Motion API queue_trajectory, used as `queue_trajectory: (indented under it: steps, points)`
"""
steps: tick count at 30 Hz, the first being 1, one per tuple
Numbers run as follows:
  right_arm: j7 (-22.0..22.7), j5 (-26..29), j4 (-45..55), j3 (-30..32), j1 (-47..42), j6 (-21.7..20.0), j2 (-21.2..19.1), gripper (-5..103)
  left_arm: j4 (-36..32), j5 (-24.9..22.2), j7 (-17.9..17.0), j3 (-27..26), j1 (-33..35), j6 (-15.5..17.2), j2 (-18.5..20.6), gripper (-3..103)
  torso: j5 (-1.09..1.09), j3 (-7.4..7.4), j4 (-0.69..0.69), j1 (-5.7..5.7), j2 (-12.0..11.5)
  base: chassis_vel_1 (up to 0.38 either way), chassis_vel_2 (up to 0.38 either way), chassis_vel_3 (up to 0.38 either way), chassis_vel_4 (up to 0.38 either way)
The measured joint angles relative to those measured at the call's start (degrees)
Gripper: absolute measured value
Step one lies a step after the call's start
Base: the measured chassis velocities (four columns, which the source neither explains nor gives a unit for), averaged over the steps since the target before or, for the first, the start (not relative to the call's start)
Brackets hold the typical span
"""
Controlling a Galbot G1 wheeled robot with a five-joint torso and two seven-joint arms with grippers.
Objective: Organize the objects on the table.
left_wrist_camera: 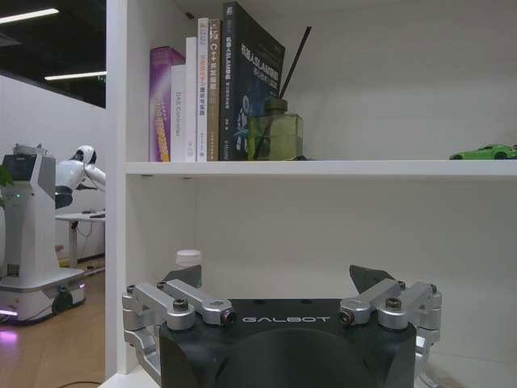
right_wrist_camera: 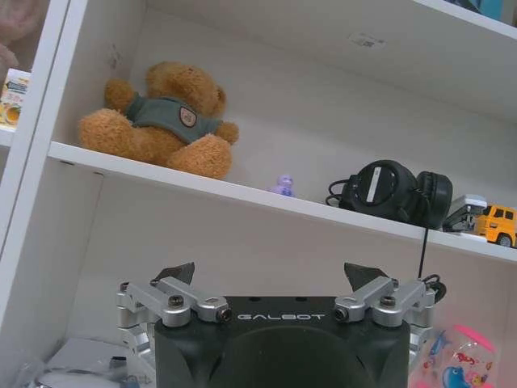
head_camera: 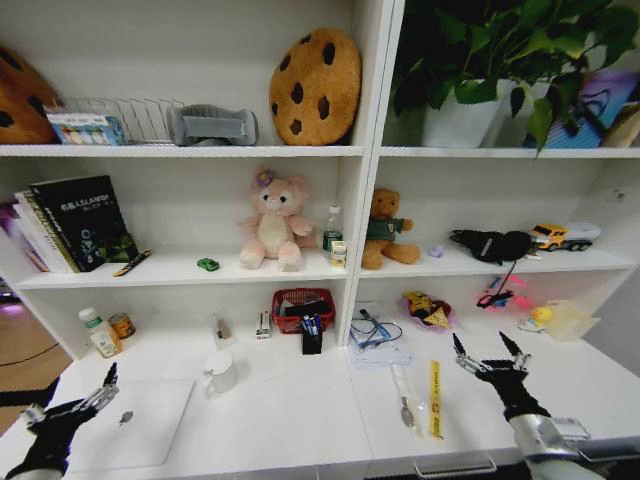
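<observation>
The silver laptop lies closed on the white table at the front left. My left gripper hovers open over the laptop's left edge, holding nothing; the left wrist view shows this gripper with its jaws spread. My right gripper hangs open above the table's right part, beside a yellow strip, and is seen empty as the gripper in its wrist view. A tiny green toy car sits on the middle shelf. Pens stand in a black holder. A small can stands at the back left.
A white mug, a red basket, a cable bundle and a spoon-like tool lie on the table. Shelves above hold books, a pink plush, a brown bear, headphones and a yellow truck.
</observation>
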Motion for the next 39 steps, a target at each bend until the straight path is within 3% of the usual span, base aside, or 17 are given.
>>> queue_trajectory:
  steps: [39]
  points:
    - [0.0, 0.0, 0.0, 0.0, 0.0, 0.0, 0.0, 100, 0.0, 0.0, 0.0, 0.0, 0.0, 0.0, 0.0, 100, 0.01, 0.01, 0.02, 0.01, 0.0, 0.126, 0.134, -0.129, -0.129]
